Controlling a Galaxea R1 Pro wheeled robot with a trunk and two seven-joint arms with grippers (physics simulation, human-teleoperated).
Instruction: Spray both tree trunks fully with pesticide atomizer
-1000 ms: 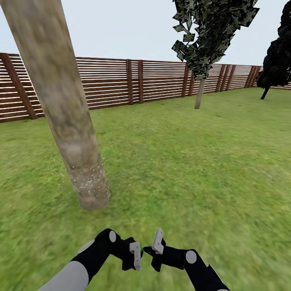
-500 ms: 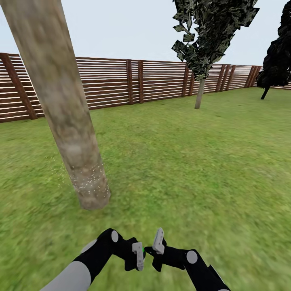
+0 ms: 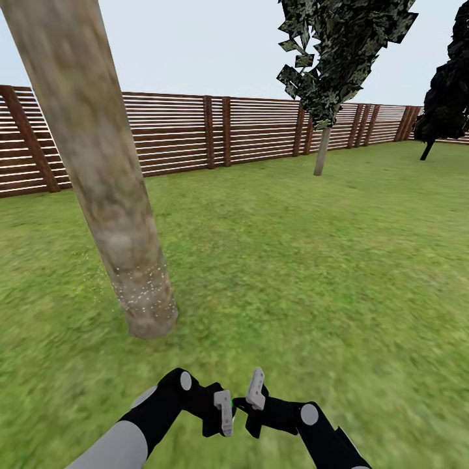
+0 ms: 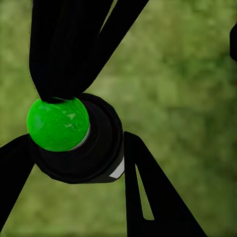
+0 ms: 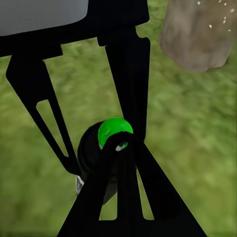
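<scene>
The pesticide atomizer (image 4: 94,148), a small black bottle with a bright green top (image 5: 112,131), sits between the fingers of my left gripper (image 3: 225,410), which is shut on its body low over the lawn. My right gripper (image 3: 255,391) meets it from the other side, its fingers closed to a point against the green top. The near tree trunk (image 3: 111,195), thick and pale with brown mottling, leans up at the left; white specks dot its base (image 3: 143,290). In the right wrist view the speckled trunk base (image 5: 197,34) stands just beyond the grippers. The second tree (image 3: 322,150) stands far back by the fence.
A brown slatted wooden fence (image 3: 195,133) runs across the back of the green lawn (image 3: 312,260). A near-black conifer (image 3: 448,98) stands at the far right. Open grass lies between the near trunk and the far tree.
My left gripper has edged slightly right, closer to the right gripper. The trunk, its specks and the camera are unchanged.
</scene>
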